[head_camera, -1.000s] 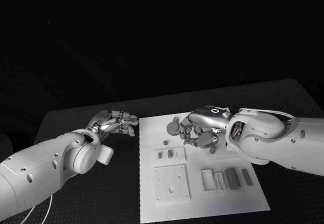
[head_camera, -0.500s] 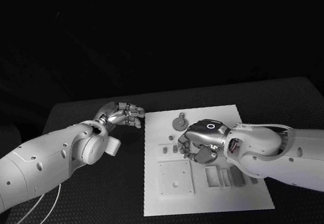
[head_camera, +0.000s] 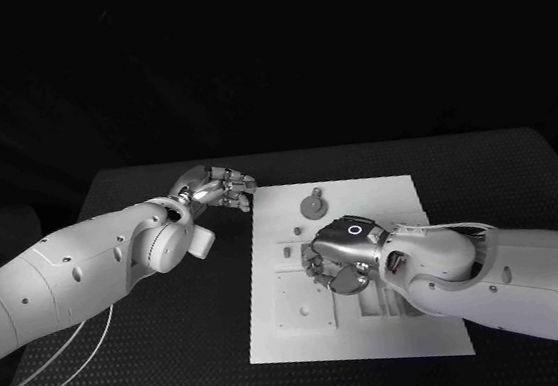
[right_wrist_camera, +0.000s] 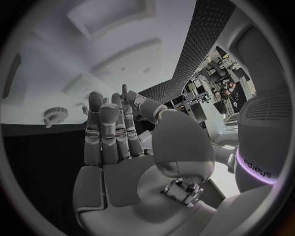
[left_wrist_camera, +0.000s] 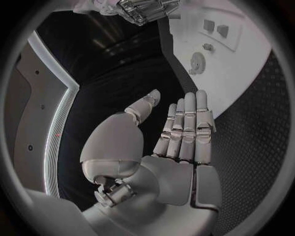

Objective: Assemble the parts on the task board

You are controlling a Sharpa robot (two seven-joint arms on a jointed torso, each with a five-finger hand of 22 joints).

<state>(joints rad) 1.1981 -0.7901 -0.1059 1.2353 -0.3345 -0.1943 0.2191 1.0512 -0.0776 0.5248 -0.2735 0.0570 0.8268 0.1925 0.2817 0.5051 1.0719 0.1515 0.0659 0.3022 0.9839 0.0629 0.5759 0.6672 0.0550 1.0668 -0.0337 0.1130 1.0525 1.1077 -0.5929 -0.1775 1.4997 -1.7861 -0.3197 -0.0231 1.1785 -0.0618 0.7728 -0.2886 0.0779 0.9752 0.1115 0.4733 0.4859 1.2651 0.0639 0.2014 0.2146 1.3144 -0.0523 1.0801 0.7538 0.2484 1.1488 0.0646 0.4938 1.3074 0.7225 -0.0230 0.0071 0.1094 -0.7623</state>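
You are looking down at a white task board (head_camera: 370,207) lying in the middle of a black table (head_camera: 510,172). It is a long plate, its far end near the table's far edge and its near end toward the robot. Near the far end a small round part (head_camera: 314,204) with toothed edges, like a gear, rests on the board; the left wrist view shows the same part (left_wrist_camera: 198,62) sitting flat on the white surface. Closer in, a square raised block (head_camera: 300,309) with small holes lies on the board's left half. Other small parts lie beside it, mostly hidden under the right hand, so you cannot tell their shapes.

The right hand (head_camera: 339,258) is over the middle of the board, its back turned up and its fingers curled downward toward the surface. In the right wrist view the hand (right_wrist_camera: 123,147) has its fingers (right_wrist_camera: 101,128) straight and close together, with a small part pinched between thumb and fingers; whether the tips touch the board is unclear.

The left hand (head_camera: 215,189) is off the board, just beside its far left corner, above the table. In the left wrist view this hand (left_wrist_camera: 166,152) is flat, its fingers (left_wrist_camera: 189,123) extended side by side, thumb apart, holding nothing.
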